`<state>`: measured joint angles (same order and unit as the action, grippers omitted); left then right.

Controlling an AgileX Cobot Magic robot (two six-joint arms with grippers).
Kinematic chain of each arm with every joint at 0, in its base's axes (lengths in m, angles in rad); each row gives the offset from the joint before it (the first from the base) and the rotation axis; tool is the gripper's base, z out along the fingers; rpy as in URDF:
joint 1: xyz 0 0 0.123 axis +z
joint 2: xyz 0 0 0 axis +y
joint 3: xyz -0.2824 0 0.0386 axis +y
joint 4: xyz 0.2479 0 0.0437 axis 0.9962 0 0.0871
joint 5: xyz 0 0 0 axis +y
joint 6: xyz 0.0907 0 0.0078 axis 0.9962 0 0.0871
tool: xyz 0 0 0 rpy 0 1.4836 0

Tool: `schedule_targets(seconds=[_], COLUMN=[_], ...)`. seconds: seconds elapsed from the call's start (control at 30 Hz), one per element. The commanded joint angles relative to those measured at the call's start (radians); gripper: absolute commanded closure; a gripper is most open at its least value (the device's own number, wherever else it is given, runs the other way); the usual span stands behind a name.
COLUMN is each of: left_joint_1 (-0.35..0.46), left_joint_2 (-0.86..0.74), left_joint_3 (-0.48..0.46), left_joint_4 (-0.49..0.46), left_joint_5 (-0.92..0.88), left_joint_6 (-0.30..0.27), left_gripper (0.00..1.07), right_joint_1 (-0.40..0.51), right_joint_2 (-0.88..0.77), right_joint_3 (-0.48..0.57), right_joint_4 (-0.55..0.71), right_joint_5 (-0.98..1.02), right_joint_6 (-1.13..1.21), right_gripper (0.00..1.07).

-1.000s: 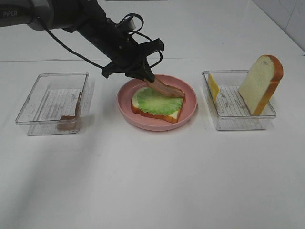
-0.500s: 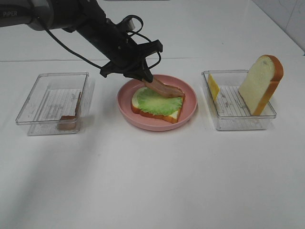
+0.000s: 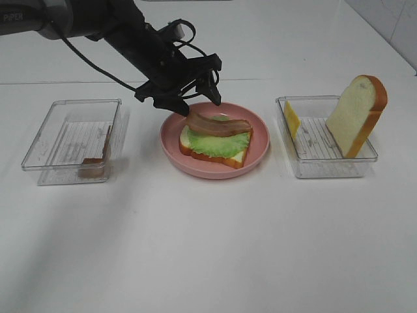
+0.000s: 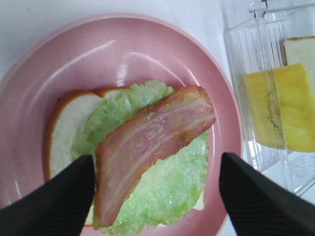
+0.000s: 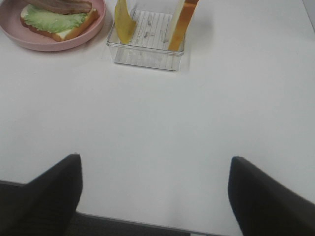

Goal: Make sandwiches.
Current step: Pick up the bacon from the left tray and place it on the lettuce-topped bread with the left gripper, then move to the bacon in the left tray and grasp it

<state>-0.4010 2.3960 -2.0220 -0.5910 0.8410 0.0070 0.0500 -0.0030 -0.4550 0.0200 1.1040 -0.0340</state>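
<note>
Stack on pink plate (image 3: 260, 140): bottom bread slice (image 3: 195, 152), lettuce (image 3: 218, 142), 1 bacon strip (image 3: 218, 125) lying free across the top. Left gripper (image 3: 194, 98) just above it, jaws wide, holding nothing. Right gripper (image 5: 155, 196) wide, empty, over the table (image 3: 208, 248). Left to do, I reckon: cheese (image 3: 291, 119) and top bread slice (image 3: 357, 111), both upright in right tray (image 3: 326, 171). Left tray (image 3: 45, 166) holds spare bacon (image 3: 92, 168), probably 1 strip, hard to tell. Count: 2 bread, 1 lettuce, 1 cheese, 2 trays, 1 plate.
</note>
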Motion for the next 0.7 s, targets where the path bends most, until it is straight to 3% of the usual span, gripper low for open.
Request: schedule_targets(seconds=[0.03,0.1,0.3,0.33,0.37,0.43,0.53,0.6,0.7], left_joint_1=[-0.003,-0.005,-0.008,-0.008,-0.008,-0.010,-0.010,-0.008,-0.008], left_joint_2=[-0.001,-0.001,-0.004,-0.004,-0.004,-0.004,-0.004,-0.013,-0.022], left_joint_3=[-0.028,-0.069,-0.159,-0.199,-0.199,-0.284,-0.302,-0.337,-0.333], left_joint_4=[0.033,0.088,0.199,0.258,0.258,0.375,0.406,0.485,0.484], left_joint_5=[0.033,0.079,0.168,0.215,0.215,0.346,0.386,0.476,0.476], left_joint_6=[-0.007,-0.025,-0.102,-0.131,-0.131,-0.160,-0.166,-0.167,-0.170], left_gripper=[0.28,0.18,0.18,0.18,0.18,0.18,0.18,0.18,0.18], right_joint_1=[-0.004,-0.004,-0.004,-0.004,-0.004,-0.004,-0.004,-0.004,-0.004], right_joint_2=[-0.035,-0.035,-0.035,-0.035,-0.035,-0.035,-0.035,-0.035,-0.035], right_joint_3=[0.002,0.002,0.002,0.002,0.002,0.002,0.002,0.002,0.002], right_joint_4=[0.006,0.006,0.006,0.006,0.006,0.006,0.006,0.006,0.006], right_joint_5=[-0.002,-0.002,-0.002,-0.002,-0.002,-0.002,-0.002,-0.002,-0.002], right_joint_6=[-0.009,-0.009,-0.009,-0.009,-0.009,-0.009,-0.009,-0.009,-0.009], right_gripper=[0.27,0.27,0.27,0.27,0.27,0.27,0.27,0.27,0.27])
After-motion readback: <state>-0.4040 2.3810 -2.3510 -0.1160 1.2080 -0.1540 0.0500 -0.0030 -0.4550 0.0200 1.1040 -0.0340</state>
